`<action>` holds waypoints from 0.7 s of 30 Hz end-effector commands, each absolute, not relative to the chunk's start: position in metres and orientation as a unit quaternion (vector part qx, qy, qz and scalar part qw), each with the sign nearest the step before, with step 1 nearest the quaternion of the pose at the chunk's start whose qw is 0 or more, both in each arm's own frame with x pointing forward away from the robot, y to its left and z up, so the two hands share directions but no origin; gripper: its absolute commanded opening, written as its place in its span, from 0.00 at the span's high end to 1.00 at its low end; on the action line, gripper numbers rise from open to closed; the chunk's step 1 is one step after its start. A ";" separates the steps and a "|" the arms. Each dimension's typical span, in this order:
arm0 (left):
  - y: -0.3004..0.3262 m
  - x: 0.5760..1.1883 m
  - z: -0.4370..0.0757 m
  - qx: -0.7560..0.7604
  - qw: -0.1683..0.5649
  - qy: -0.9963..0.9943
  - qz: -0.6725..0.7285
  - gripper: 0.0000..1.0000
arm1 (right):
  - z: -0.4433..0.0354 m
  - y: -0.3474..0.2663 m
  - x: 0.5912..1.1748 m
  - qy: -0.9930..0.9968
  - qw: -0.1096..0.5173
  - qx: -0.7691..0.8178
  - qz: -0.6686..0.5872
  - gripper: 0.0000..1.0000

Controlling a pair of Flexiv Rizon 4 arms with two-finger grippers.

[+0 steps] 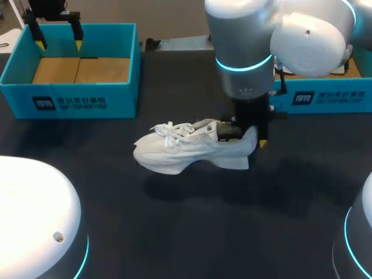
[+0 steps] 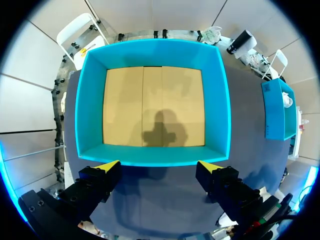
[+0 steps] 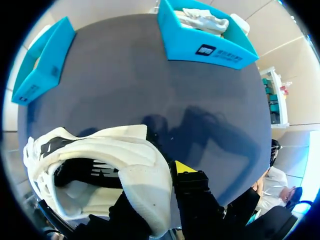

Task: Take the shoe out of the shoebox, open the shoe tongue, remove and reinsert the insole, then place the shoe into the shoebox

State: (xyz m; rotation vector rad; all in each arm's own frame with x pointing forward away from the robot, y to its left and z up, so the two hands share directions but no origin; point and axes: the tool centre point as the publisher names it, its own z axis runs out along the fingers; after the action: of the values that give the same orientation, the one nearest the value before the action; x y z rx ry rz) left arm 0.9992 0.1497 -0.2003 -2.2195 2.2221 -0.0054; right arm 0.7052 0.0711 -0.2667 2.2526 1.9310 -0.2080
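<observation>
My right gripper (image 1: 251, 137) is shut on the heel of a white laced shoe (image 1: 189, 148), which hangs a little above the dark table with its shadow beneath and its toe pointing left. In the right wrist view, one yellow-tipped finger (image 3: 183, 168) lies outside the heel of the shoe (image 3: 100, 160). The other finger is hidden inside the shoe. The empty teal shoebox (image 1: 70, 93) with a cardboard floor stands at the back left. My left gripper (image 1: 58, 39) hovers open above its far side. The left wrist view looks straight down into the shoebox (image 2: 155, 156), with the gripper (image 2: 158, 169) over one wall.
A second teal box (image 1: 331, 96) stands at the back right, partly behind my right arm. The right wrist view shows white material inside that box (image 3: 200, 42). Bare dark tabletop (image 1: 192, 232) lies in front of the shoe.
</observation>
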 end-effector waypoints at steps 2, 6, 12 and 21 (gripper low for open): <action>0.150 0.999 -0.200 -0.707 0.000 0.707 -0.001 0.00 | -0.290 0.088 0.683 0.658 0.095 0.744 -0.064 1.00; 0.150 0.999 -0.200 -0.707 0.000 0.707 -0.001 0.00 | -0.301 0.095 0.676 0.672 0.096 0.732 -0.057 1.00; 0.150 0.999 -0.200 -0.707 0.000 0.707 -0.001 0.00 | -0.313 0.101 0.675 0.688 0.092 0.719 -0.038 1.00; 0.150 0.999 -0.200 -0.707 0.000 0.707 -0.001 0.00 | -0.330 0.105 0.684 0.691 0.092 0.715 -0.046 1.00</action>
State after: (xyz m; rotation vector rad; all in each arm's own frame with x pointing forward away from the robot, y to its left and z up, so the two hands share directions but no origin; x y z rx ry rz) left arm 0.9991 0.1497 -0.2002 -2.2196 2.2220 -0.0054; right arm 0.6801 0.0996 -0.3236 2.1184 2.0529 -0.1250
